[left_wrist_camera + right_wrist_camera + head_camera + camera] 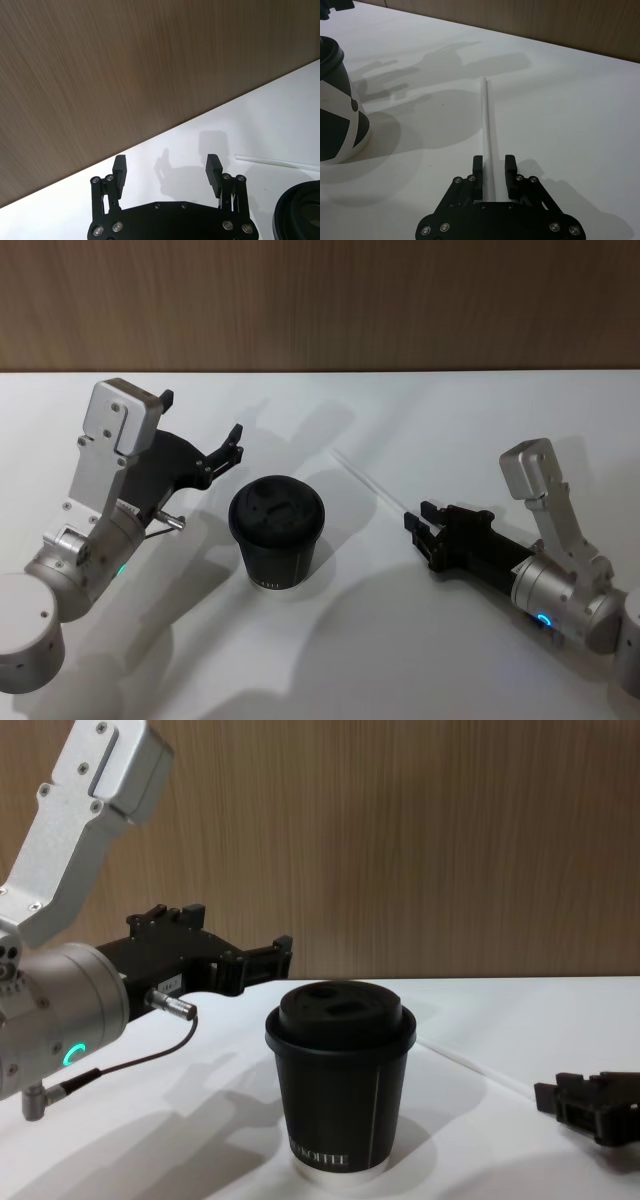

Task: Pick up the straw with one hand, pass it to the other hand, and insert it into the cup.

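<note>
White straw (370, 480) lay flat on the pale table (480, 420), to the right of the black cup (277, 530) and apart from it; the cup stood upright near the middle, its domed lid on; the right gripper (420, 515) sat low on the table with the straw's near end between its narrowly set jaws; whether they pinched it could not be told; the left gripper (202, 416) hung left of the cup at about lid height, spread wide, holding nothing.
</note>
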Available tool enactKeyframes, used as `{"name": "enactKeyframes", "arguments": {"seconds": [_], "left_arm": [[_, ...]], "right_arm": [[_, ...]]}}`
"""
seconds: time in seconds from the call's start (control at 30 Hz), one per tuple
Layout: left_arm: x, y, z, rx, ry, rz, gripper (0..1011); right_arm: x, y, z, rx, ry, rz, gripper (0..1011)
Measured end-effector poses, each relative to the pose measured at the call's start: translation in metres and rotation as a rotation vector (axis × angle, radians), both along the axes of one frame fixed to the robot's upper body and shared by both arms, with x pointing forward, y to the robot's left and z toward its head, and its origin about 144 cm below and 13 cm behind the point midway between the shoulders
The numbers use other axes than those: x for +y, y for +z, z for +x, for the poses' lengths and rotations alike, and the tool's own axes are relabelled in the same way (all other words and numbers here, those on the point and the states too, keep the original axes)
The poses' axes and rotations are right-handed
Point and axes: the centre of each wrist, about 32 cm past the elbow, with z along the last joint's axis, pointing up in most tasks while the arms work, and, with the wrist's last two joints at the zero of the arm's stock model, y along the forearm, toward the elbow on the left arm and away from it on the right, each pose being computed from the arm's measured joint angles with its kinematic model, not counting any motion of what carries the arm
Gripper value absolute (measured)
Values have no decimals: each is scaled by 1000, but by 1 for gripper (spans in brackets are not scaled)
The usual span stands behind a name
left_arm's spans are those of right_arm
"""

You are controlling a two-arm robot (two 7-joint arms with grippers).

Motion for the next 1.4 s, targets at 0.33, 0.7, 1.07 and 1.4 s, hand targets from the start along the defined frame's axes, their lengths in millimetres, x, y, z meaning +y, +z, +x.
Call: {"name": "enactKeyframes", "arguments": {"seconds": [0.33,0.7,1.07,1.4], "left_arm": [[0,0,0,0,0,0,997],[0,0,0,0,0,0,997],[0,0,0,0,0,0,997],[0,0,0,0,0,0,997]], "right_arm": [[0,-1,-1,16,8,9,69],[0,-1,0,23,21,15,3],[1,8,3,-49,7,38,2],[0,28,10,-189,-12,78,2]]}}
